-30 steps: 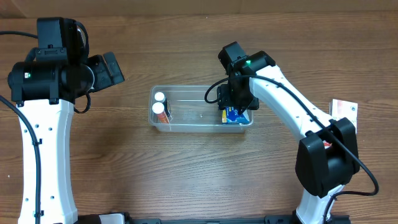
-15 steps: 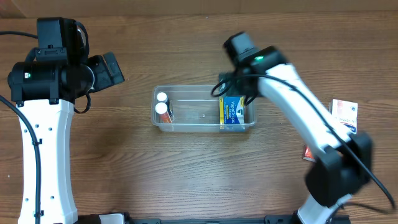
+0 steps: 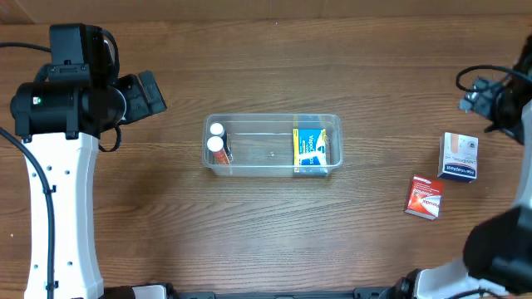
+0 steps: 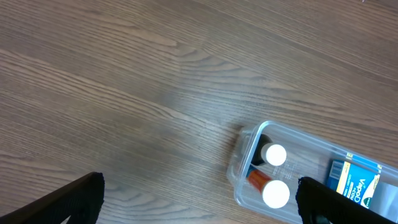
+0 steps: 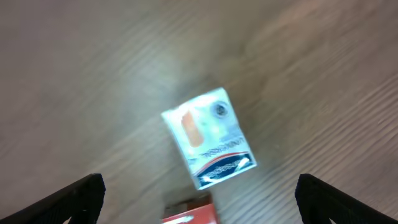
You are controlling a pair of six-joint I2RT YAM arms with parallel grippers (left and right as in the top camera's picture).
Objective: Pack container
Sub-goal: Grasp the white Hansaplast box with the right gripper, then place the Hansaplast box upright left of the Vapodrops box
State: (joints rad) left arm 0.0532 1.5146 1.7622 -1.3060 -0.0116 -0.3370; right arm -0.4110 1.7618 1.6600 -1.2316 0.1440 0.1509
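The clear plastic container (image 3: 266,117) sits mid-table. It holds two white-capped bottles (image 3: 216,138) at its left end and a blue and yellow box (image 3: 311,150) at its right end. It also shows in the left wrist view (image 4: 239,168). My left gripper (image 4: 202,202) is open and empty, high above the table left of the container. My right gripper (image 5: 202,202) is open and empty, above a white box (image 5: 208,137) at the far right. In the overhead view only part of the right arm shows at the edge.
The white box (image 3: 459,157) and a red box (image 3: 425,197) lie on the wood table right of the container. The red box's top edge shows in the right wrist view (image 5: 189,218). The left arm (image 3: 66,108) stands at the left.
My right gripper let go of the blue and yellow box inside the container, then swung far right to above the white box. The left arm has not moved.
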